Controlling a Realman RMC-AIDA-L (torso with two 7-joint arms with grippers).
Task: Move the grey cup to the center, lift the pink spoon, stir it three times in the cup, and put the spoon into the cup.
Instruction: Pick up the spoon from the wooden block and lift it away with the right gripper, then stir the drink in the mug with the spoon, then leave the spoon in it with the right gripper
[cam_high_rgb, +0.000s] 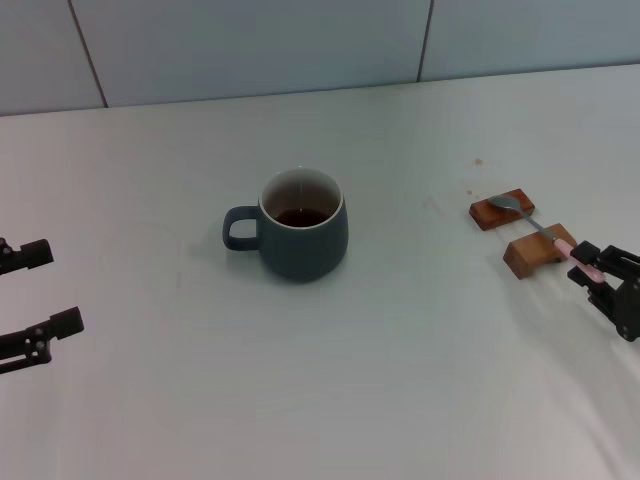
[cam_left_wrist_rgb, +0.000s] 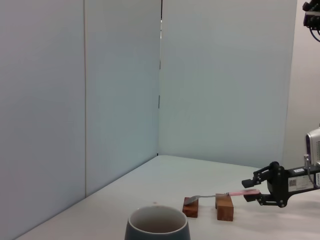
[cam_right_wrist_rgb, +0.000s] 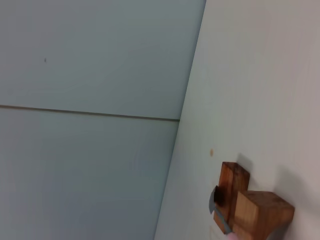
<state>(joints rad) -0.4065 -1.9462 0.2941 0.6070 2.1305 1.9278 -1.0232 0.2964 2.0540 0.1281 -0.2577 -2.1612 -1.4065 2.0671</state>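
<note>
Spoon-wise, my right gripper (cam_high_rgb: 585, 262) is closing around the pink spoon (cam_high_rgb: 540, 229) handle; its bowl points toward ten o'clock; left gripper (cam_high_rgb: 30, 300) idles open.

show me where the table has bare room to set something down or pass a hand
Bare patches: between the grey cup and the wooden blocks, between the cup's handle and the left gripper, and the near table in front of the cup. Crowded: the right edge, where the right gripper is at the pink spoon handle on the blocks.

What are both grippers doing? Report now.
Left gripper: open, holding nothing, at the table's left edge.
Right gripper: closing around the pink spoon handle, spoon resting on the wooden blocks.
</note>
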